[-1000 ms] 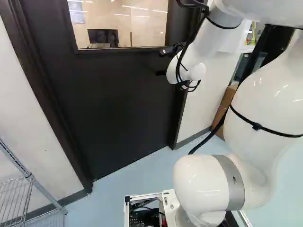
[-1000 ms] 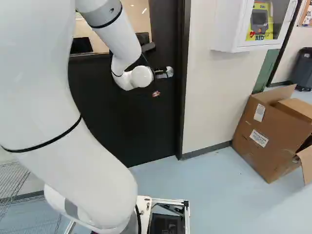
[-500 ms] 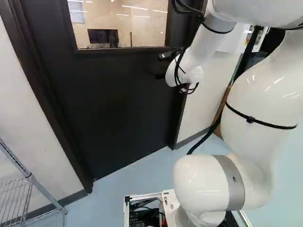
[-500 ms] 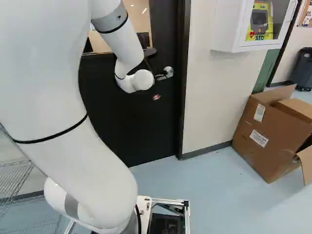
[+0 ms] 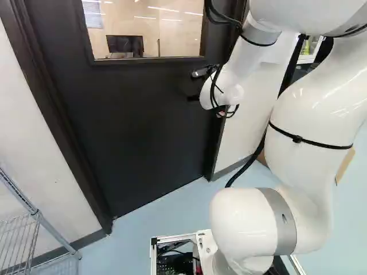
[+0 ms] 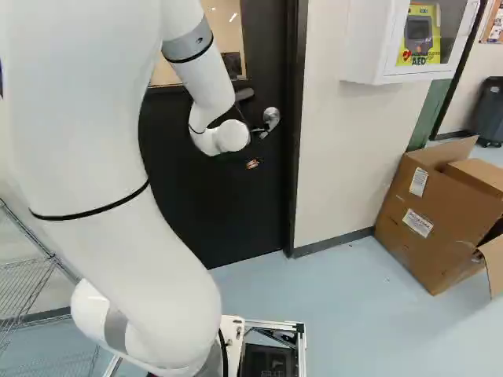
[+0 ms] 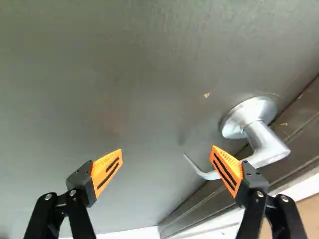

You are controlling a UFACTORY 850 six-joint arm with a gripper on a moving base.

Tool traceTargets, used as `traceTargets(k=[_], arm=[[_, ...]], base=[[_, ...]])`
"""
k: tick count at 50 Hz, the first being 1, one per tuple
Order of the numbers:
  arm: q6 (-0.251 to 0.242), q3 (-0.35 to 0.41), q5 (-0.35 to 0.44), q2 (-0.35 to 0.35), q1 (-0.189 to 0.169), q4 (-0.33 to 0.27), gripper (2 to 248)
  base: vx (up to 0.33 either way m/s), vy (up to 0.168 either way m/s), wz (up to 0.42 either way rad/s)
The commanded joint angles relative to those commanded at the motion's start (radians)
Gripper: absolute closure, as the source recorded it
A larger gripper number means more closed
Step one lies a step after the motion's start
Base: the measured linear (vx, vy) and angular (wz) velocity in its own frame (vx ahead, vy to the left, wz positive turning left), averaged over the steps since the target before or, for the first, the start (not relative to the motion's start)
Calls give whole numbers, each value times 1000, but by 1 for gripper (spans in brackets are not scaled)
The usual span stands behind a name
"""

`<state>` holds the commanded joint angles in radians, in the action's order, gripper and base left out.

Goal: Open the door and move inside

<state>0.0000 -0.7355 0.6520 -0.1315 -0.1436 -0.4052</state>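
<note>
In the right base view the black gripper shows only in small part past the white wrist, beside the silver door handle, whose lever slants downward. The dark door stands closed in its frame. Seen from the wrist, the gripper has its fingers wide apart. The handle comes off its round plate and passes behind one orange-padded finger. Its curved tip reaches into the space between the fingers. The other finger has only door surface behind it. Whether the near finger touches the lever cannot be told.
A wire shelf stands by the wall left of the door. Right of the dark frame are a wall, a white cabinet and an open cardboard box on the floor. The door has a window.
The wrist and gripper have moved lower against the door. In the right base view the handle's lever has swung from nearly level to a downward slant. The base has not moved.
</note>
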Motion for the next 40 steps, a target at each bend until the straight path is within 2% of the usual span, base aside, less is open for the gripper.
traceTargets(k=[40], arm=[[0,-1,0,-75,0,0,3]], base=[[0,0,0]])
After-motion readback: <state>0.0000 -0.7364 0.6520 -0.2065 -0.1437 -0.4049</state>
